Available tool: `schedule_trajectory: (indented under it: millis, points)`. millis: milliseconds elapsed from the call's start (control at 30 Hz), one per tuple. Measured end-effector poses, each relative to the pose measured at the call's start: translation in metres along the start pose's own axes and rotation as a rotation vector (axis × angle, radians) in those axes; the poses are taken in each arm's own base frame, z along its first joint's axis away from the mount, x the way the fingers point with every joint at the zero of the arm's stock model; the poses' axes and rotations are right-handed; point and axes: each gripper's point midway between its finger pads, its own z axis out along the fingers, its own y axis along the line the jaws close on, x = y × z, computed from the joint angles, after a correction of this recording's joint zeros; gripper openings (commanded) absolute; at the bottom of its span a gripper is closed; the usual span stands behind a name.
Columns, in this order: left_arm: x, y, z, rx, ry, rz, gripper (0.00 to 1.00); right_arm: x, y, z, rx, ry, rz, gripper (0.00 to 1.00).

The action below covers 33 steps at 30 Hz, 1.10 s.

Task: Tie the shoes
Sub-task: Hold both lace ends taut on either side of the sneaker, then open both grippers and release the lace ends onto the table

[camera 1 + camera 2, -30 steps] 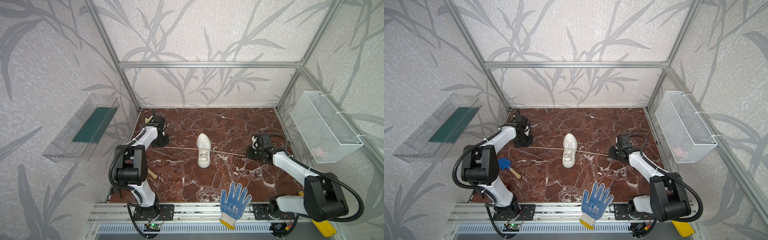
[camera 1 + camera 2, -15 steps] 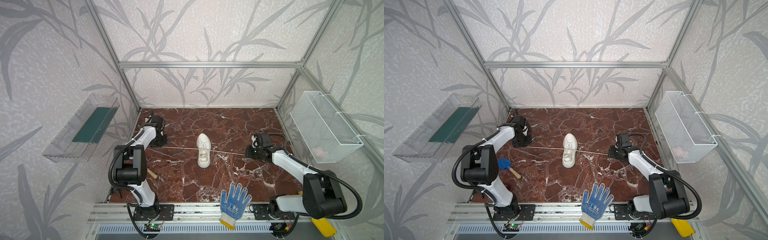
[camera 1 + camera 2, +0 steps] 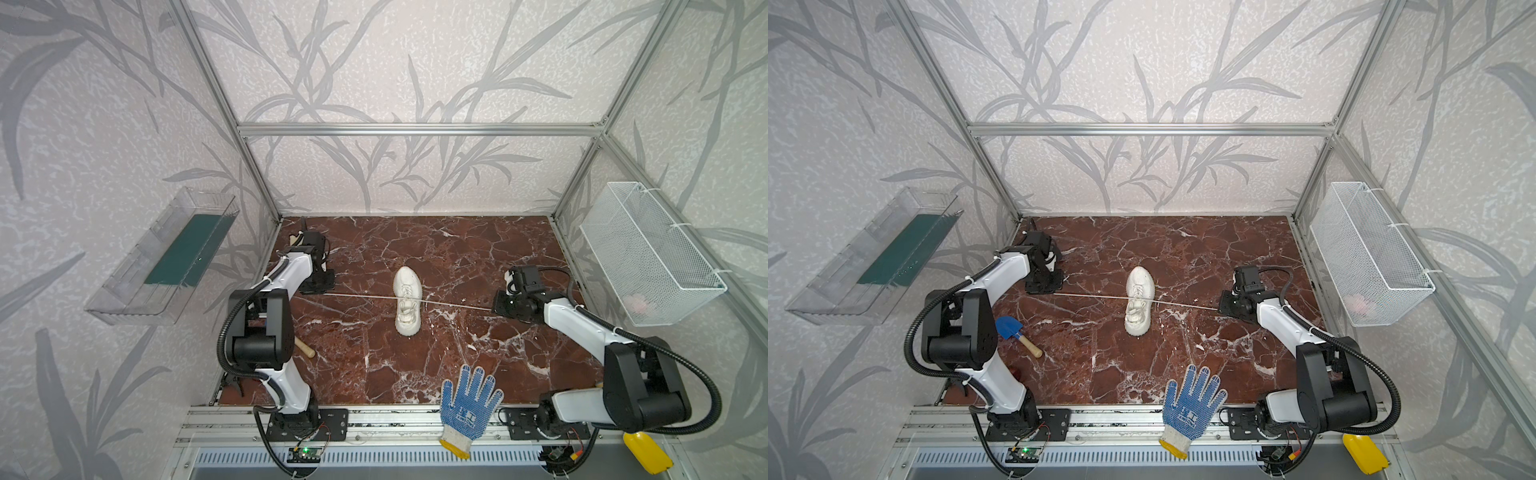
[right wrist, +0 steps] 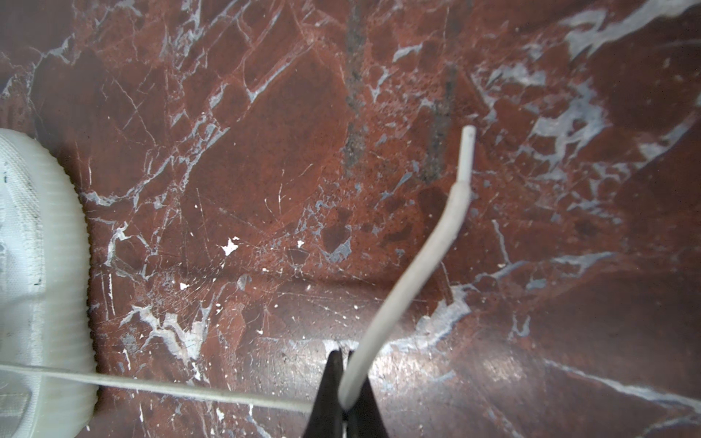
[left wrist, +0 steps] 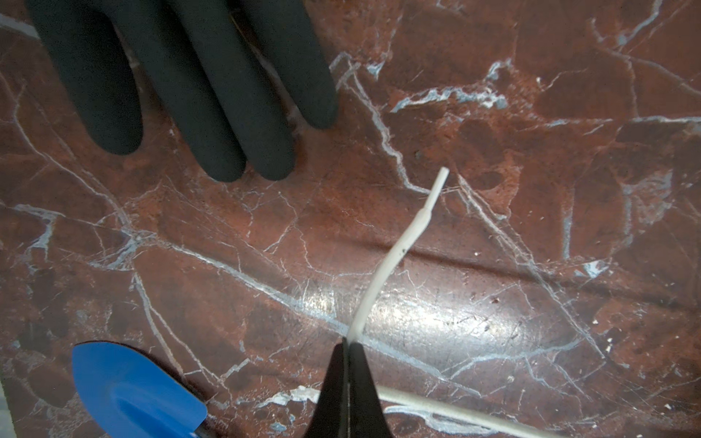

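The off-white shoe (image 3: pixel 407 301) (image 3: pixel 1139 301) lies mid-table, toe toward the back wall. Its two thin white laces run out straight and taut to either side. My left gripper (image 3: pixel 322 290) (image 3: pixel 1045 289) is low over the table at the left, and in the left wrist view it (image 5: pixel 348 343) is shut on the left lace (image 5: pixel 398 254), whose tip sticks out past the fingertips. At the right, my right gripper (image 3: pixel 500 306) (image 3: pixel 1224 308) (image 4: pixel 343 354) is shut on the right lace (image 4: pixel 417 273). The shoe's sole (image 4: pixel 57 265) shows at that view's edge.
A blue-dotted work glove (image 3: pixel 469 403) hangs over the front rail. A blue toy shovel (image 3: pixel 1009 328) (image 5: pixel 129 390) lies by the left arm. A black glove (image 5: pixel 182 76) is near the left gripper. A wire basket (image 3: pixel 648 253) and a clear tray (image 3: pixel 166 257) hang on the side walls.
Hardly anything: both grippers keep their hold on the lace ends and both arms have shifted only slightly. The shoe has stayed in place.
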Motion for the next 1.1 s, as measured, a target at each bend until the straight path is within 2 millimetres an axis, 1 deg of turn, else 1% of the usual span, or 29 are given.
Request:
schedule_trajectory:
  millis: [133, 267, 300, 333, 400, 467, 567, 667, 767, 933, 1100]
  points:
    - [0.0, -0.006, 0.001, 0.031, 0.001, -0.009, 0.0, 0.003, 0.001, 0.007, -0.012, 0.034, 0.009, 0.0]
    - [0.001, -0.011, 0.003, 0.054, 0.0, -0.016, 0.0, 0.004, 0.003, 0.008, -0.027, 0.046, 0.012, 0.0]
    - [0.003, -0.012, 0.004, 0.06, 0.003, -0.019, 0.07, 0.004, 0.004, 0.008, -0.032, 0.048, 0.012, 0.0]
    - [0.003, -0.013, 0.004, 0.067, 0.005, -0.019, 0.16, 0.003, 0.006, 0.008, -0.039, 0.05, 0.012, 0.06]
    - [0.003, -0.015, 0.005, 0.076, 0.004, -0.027, 0.31, 0.001, 0.008, 0.008, -0.049, 0.05, 0.012, 0.26]
    - [0.003, -0.017, 0.006, 0.082, 0.0, -0.029, 0.39, 0.0, 0.01, 0.008, -0.057, 0.052, 0.008, 0.37]
    - [0.003, -0.018, 0.007, 0.09, -0.005, -0.025, 0.48, 0.0, 0.01, 0.008, -0.065, 0.054, 0.011, 0.47]
    - [0.002, -0.019, 0.004, 0.097, -0.023, -0.027, 0.5, 0.0, 0.01, 0.008, -0.067, 0.056, 0.014, 0.52]
    - [-0.002, -0.019, -0.004, 0.101, -0.049, -0.025, 0.51, -0.001, 0.009, 0.007, -0.065, 0.052, 0.019, 0.52]
    - [-0.005, -0.02, -0.018, 0.117, -0.084, -0.014, 0.51, -0.003, 0.006, -0.002, -0.04, 0.058, 0.017, 0.52]
    - [-0.003, -0.033, -0.027, 0.148, -0.097, 0.007, 0.51, -0.013, 0.005, -0.013, 0.014, 0.083, 0.039, 0.51]
